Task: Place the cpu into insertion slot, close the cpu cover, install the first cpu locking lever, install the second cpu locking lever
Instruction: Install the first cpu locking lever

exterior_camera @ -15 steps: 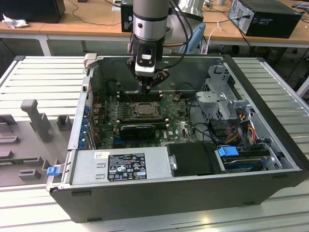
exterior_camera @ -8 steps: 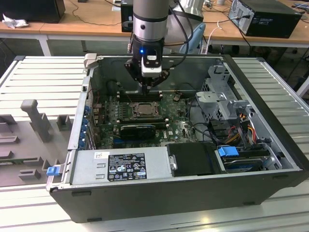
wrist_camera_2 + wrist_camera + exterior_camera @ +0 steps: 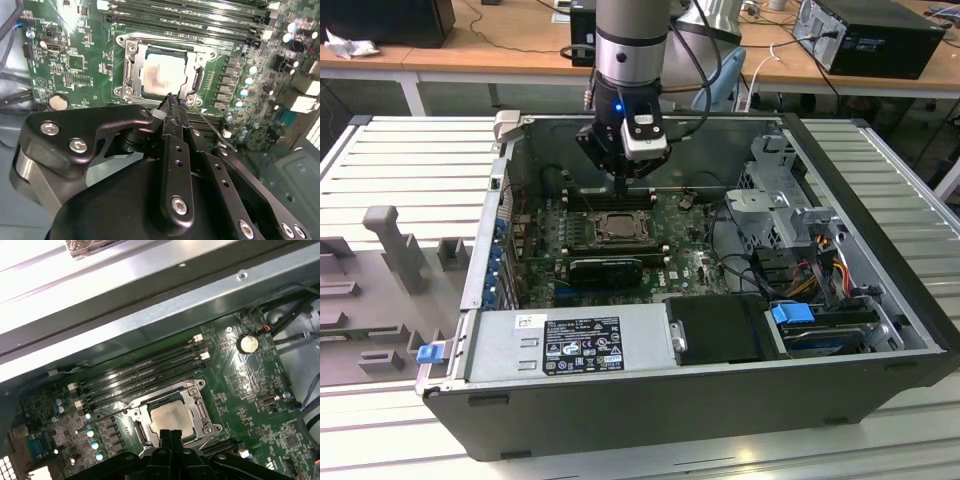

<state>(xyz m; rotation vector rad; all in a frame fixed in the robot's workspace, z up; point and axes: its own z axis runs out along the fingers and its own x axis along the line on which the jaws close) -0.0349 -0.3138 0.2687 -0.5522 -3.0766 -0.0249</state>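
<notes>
The cpu [image 3: 162, 75] lies flat in the insertion slot [image 3: 618, 228] on the green board, pale tan-silver in both wrist views [image 3: 172, 419]. The silver cpu cover [image 3: 131, 70] is down around it, framing the chip [image 3: 200, 412]. A thin wire locking lever [image 3: 215, 131] sticks out from the socket's corner, away from the frame [image 3: 100, 422]. My gripper [image 3: 172, 100] hangs low inside the case just behind the socket [image 3: 625, 185], its black fingers pressed together, tips at the socket's edge [image 3: 172, 432] beside that lever. Nothing shows between the fingers.
Long black memory slots [image 3: 145, 372] run beside the socket. A black expansion card [image 3: 605, 270] lies on its other side. The power supply [image 3: 570, 340], drive bay [image 3: 790, 215] and cables [image 3: 820, 265] line the open case [image 3: 880, 330]. Grey fixtures [image 3: 395, 250] stand at the exterior view's left.
</notes>
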